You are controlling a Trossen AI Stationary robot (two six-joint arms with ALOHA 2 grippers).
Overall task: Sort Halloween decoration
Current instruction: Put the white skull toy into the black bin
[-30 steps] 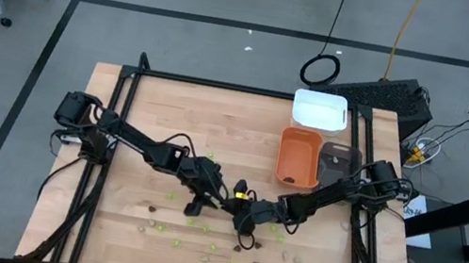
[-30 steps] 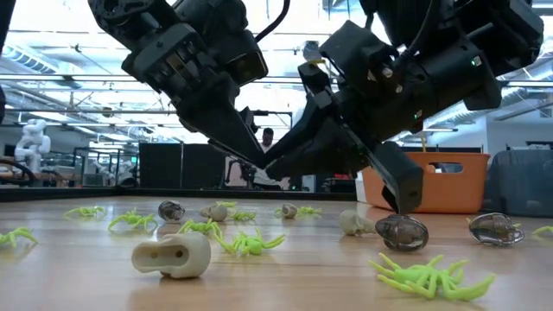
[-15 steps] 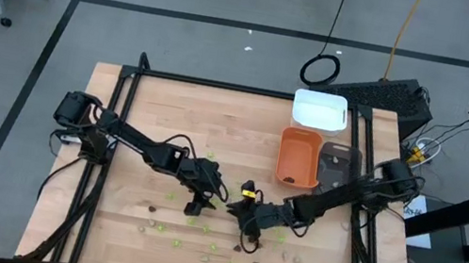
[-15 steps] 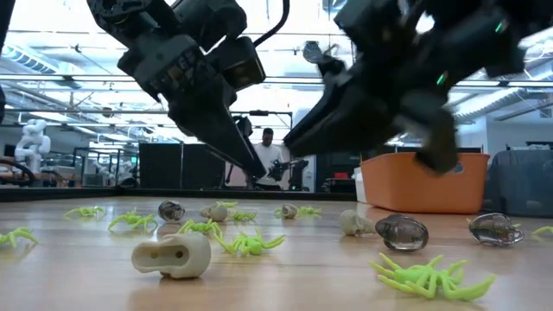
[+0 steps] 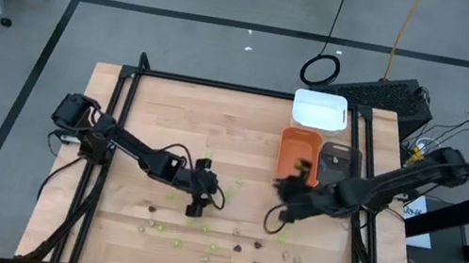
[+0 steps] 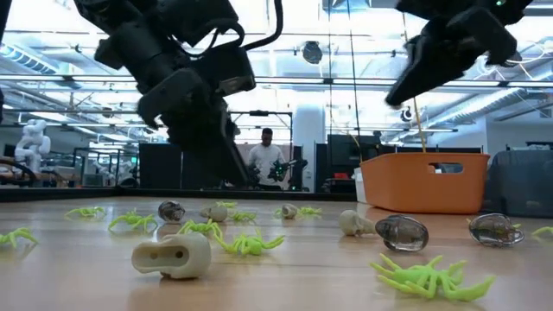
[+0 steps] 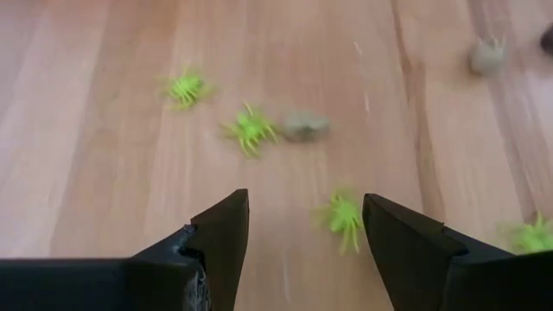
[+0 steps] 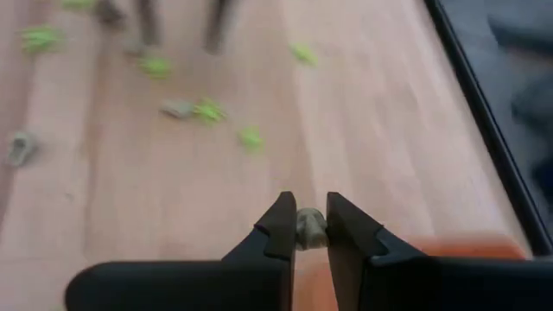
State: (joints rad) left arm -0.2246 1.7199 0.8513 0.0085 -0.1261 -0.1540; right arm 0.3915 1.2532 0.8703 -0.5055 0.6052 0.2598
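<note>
The Halloween decoration is scattered over the wooden table: lime-green spiders (image 6: 428,276), pale skull pieces (image 6: 173,256) and smoky see-through rounded pieces, all lying loose on the board. My right gripper (image 8: 309,231) is raised by the orange tray's near left corner (image 5: 284,190), shut on one pale beige-grey piece (image 8: 309,226). My left gripper (image 7: 307,238) stands open low over the table's middle (image 5: 195,204). It slants down and holds nothing, and a green spider (image 7: 344,220) lies on the wood beyond the gap between its fingers. My right gripper pinches the pale beige-grey piece (image 8: 309,226) between the free ends of its two fingers. The fingers slant downward. The piece is lifted well clear of the table.
The orange tray (image 5: 299,157) stands at the back right, a white tray (image 5: 320,111) behind it and a grey tray (image 5: 340,159) at its right. More spiders and skulls lie near the front edge (image 5: 213,247). A person stands in the room beyond the table (image 6: 266,160).
My right gripper has risen from beside my left gripper at the table's middle. It has swung toward the right and far side, up to the orange tray, rolling as it went, and has stayed shut on the small piece. My left gripper has tipped steeper.
</note>
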